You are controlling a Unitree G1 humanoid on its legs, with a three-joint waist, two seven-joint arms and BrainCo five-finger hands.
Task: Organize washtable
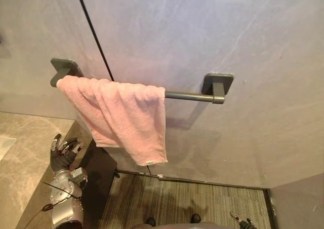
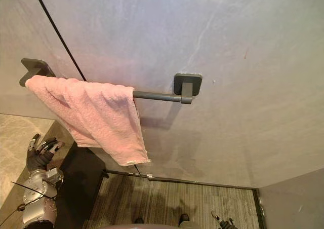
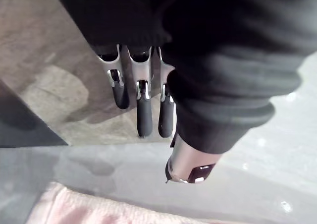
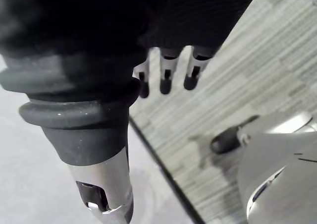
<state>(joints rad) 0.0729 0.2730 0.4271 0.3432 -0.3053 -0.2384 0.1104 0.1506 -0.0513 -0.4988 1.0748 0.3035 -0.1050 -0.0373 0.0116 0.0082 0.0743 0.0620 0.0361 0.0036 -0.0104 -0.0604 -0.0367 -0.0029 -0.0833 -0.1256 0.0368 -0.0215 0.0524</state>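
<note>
Hanging unevenly over the grey rail [image 1: 187, 95] is a pink towel [image 1: 126, 115].

The left hand [image 3: 143, 110] has its silver fingers with dark tips held out straight, and they hold nothing. Past them is a shiny brown stone top [image 3: 44, 60] and a smooth grey wall [image 3: 257, 184]. A soft pink fluffy towel [image 3: 74, 209] shows near the thumb.

- A bathroom: a pink towel [image 1: 124, 115] hangs over a dark grey towel bar [image 1: 190, 95] at 12 o'clock.
- The bar is fixed to a grey stone-look wall [image 1: 243, 36].
- Beige marble tabletop [image 1: 30, 148] at 8 o'clock.
- Striped plank floor [image 1: 187, 198] at 6 o'clock.
</note>
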